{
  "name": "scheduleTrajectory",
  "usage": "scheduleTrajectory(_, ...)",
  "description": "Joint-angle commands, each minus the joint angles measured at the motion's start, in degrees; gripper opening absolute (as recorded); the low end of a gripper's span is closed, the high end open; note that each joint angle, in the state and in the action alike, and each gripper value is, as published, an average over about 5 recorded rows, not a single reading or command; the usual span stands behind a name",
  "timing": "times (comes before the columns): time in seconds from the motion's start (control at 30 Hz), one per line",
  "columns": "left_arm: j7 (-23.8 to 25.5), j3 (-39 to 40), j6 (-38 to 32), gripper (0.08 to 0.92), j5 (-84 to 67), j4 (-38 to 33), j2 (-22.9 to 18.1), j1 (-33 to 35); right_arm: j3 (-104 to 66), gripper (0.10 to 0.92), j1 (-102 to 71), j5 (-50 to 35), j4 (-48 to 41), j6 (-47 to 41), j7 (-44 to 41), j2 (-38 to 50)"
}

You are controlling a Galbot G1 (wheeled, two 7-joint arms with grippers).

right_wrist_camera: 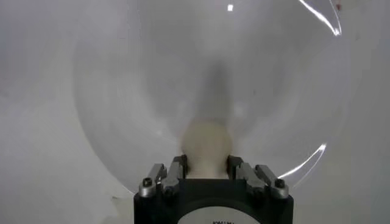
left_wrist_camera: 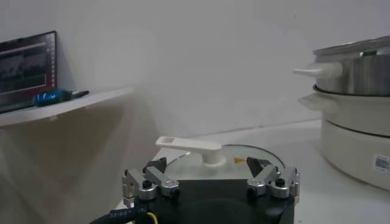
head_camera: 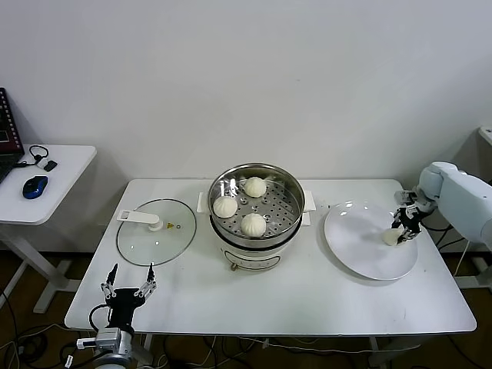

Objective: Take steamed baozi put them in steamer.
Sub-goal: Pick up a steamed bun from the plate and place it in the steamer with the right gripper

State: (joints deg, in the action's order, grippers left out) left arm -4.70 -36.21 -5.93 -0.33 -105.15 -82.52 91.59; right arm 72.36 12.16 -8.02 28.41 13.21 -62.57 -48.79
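Observation:
The steamer (head_camera: 294,198) stands mid-table on its white base and holds three baozi (head_camera: 255,186) (head_camera: 225,206) (head_camera: 254,224) on its perforated tray. A fourth baozi (head_camera: 392,237) is at the right side of the white plate (head_camera: 357,250). My right gripper (head_camera: 401,227) is down at it. In the right wrist view the fingers (right_wrist_camera: 178,169) press both sides of this baozi (right_wrist_camera: 207,141) over the plate (right_wrist_camera: 122,91). I cannot tell whether it is off the plate. My left gripper (head_camera: 128,286) is open and empty at the table's front left.
The glass lid (head_camera: 156,231) with its white handle lies flat to the left of the steamer. It also shows in the left wrist view (left_wrist_camera: 201,149), beyond my left gripper (left_wrist_camera: 208,173), with the steamer (left_wrist_camera: 359,73) to one side. A side desk (head_camera: 46,181) with a mouse stands far left.

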Motion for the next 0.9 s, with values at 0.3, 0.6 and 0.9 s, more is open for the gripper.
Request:
scheduleTrajectory(0.3,0.1,0.5,0.3,0.823,-0.1,-0.6,0.4,-0.2,36.2,0.486,41.0,-22.6,34.6,-5.3,0.9,3.5)
scheduleTrajectory(0.6,0.3,1.0,0.9,0.823,-1.2,-1.8,1.7,-0.3,42.2,0.497,55.1,-34.5,48.6,-12.3,3.8,-2.1)
scheduleTrajectory(0.9,0.7,0.8,1.8,0.823,-2.5,-3.2,3.2,-0.4,39.6,0.5,53.1,-45.6,52.8,-22.2,10.5,-8.7)
